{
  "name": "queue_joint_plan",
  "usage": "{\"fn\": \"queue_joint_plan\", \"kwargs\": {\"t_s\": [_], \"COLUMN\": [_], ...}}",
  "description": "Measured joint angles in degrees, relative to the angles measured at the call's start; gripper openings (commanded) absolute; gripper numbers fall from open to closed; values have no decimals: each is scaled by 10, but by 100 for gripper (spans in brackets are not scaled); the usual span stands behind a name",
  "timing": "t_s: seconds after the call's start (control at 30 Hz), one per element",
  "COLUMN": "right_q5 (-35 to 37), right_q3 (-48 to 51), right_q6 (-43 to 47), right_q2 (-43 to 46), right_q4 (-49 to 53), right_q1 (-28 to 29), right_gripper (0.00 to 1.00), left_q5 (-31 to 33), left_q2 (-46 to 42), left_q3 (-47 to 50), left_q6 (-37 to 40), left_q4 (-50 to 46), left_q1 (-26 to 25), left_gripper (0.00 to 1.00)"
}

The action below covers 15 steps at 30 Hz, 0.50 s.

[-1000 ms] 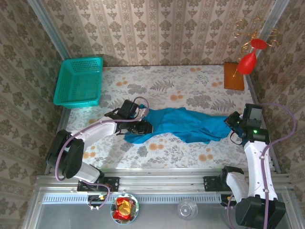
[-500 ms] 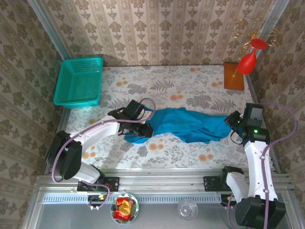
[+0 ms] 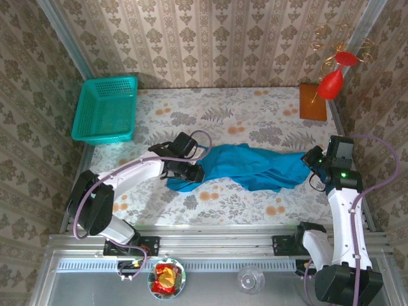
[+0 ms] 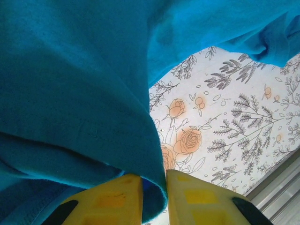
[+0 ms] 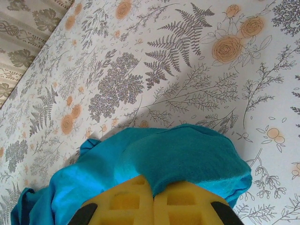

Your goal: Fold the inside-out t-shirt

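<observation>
Cloth lay bunched like a rope across the middle of the worktop (image 3: 223,121): the inside-out t-shirt (image 3: 255,167) sat crumpled between the 2 arms, not yet spread flat. The left pincer (image 4: 153,178) was closing on a thin fold at the shirt's left end, and the right pincer (image 5: 152,185) was pressed together on a wad at its right end. The right grip looked shallow, so I judged that pulling apart too hard could slip a hem free, or merely tighten the twisted body instead of opening it.
</observation>
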<state>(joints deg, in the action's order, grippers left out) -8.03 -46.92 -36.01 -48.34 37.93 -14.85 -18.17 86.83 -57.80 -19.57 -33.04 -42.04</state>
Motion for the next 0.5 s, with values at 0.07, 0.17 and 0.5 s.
{"fn": "queue_joint_plan", "kwargs": {"t_s": [0.07,0.17,0.5], "right_q5": [0,0,0], "right_q3": [0,0,-2], "right_q6": [0,0,0], "right_q2": [0,0,0], "right_q4": [0,0,3], "right_q1": [0,0,0], "right_gripper": [0,0,0], "left_q5": [0,0,13], "left_q2": [5,11,18], "left_q3": [0,0,-4], "left_q6": [2,2,15], "left_q4": [0,1,0], "left_q1": [0,0,0], "left_gripper": [15,15,0]}}
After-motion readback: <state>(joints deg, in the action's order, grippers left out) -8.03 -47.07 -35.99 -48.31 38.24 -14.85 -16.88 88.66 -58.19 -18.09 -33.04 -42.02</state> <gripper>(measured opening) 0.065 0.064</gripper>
